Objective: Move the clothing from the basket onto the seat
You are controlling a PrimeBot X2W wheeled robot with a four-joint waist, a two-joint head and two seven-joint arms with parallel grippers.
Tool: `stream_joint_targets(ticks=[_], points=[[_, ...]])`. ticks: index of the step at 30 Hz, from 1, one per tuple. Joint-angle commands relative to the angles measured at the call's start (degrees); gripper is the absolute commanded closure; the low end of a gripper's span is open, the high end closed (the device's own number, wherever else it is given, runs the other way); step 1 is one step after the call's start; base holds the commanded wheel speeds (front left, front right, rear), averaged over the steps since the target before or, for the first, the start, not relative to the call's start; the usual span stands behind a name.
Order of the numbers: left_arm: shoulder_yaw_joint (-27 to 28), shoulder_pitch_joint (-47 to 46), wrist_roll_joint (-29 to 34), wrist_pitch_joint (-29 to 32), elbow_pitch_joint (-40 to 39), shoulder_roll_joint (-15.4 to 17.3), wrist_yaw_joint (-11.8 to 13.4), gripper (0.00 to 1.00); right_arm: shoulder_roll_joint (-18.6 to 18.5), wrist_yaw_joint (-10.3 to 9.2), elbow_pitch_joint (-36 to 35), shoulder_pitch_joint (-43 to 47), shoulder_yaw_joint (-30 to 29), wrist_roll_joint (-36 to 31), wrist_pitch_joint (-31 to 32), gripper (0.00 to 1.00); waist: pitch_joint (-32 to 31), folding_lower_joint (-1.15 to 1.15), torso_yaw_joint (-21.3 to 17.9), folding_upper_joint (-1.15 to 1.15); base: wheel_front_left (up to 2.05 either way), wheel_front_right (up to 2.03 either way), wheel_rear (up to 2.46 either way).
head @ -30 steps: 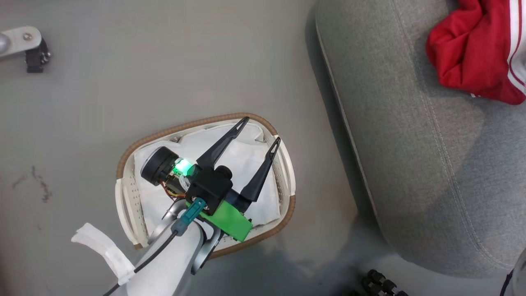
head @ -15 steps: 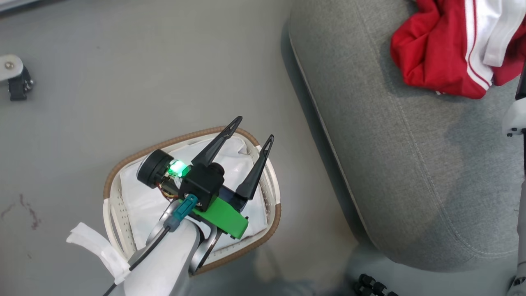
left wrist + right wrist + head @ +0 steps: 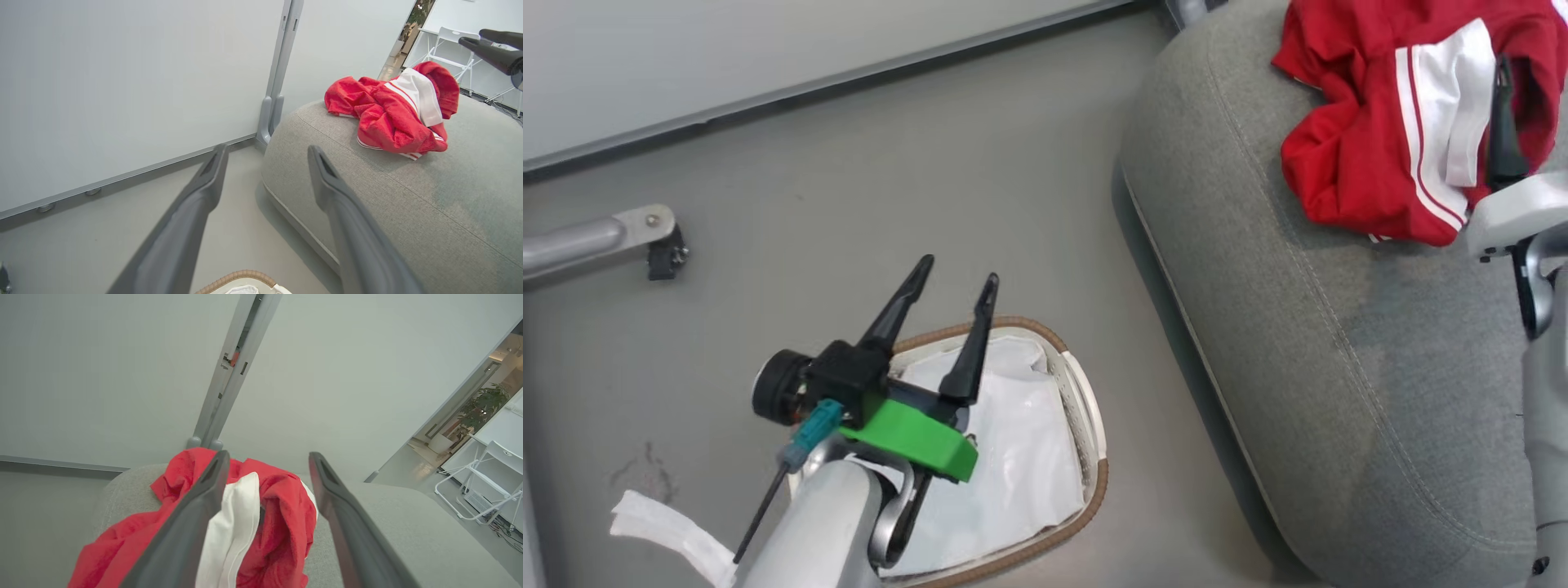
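The clothes (image 3: pixel 1347 155) lie in a red heap on the seat (image 3: pixel 1339 392), well apart from the basket (image 3: pixel 1086 408). They look soft, light and floppy, so a thick top fold seems best to pinch. The left gripper (image 3: pixel 958 270) and right gripper (image 3: pixel 268 456) are spread wide, holding nothing.

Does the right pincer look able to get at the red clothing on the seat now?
Probably yes. The right pincer is open and hangs close above the clothing, which lies on the seat; nothing stands between them.
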Motion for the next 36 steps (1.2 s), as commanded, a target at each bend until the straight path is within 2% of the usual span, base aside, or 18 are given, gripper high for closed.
stream_joint_targets(ticks=[1,11,19,25,36], points=[[2.03,1.56,-0.09,-0.04,0.17,-0.22,-0.12,0.00,0.37,-0.08,-0.25,-0.23,1.19,0.88,-0.24,0.00,-5.40,0.00,4.67,0.00,0.00,0.00,0.00],[15.59,7.52,0.46,-0.04,1.82,-2.34,0.46,0.00,5.91,-0.08,-3.58,4.06,8.05,7.13,-0.19,0.00,-9.32,0.00,11.33,0.00,0.00,0.00,0.00],[22.54,12.12,-0.08,-0.04,1.86,-2.95,0.18,0.00,8.62,-0.08,-7.61,13.40,9.30,12.39,-0.19,0.00,-11.70,0.00,15.03,0.00,0.00,0.00,0.00],[23.75,15.19,-1.14,-0.04,1.55,-3.08,-0.05,0.00,8.78,-0.08,-11.60,23.05,10.65,20.07,-0.19,0.00,-13.41,0.00,16.42,0.00,0.00,0.00,0.00],[22.94,19.95,-3.05,-0.04,1.37,-3.08,-0.04,0.00,8.77,-0.08,-12.26,33.16,14.53,24.39,-0.20,0.00,-15.59,0.00,15.33,0.00,0.00,0.00,0.00]])
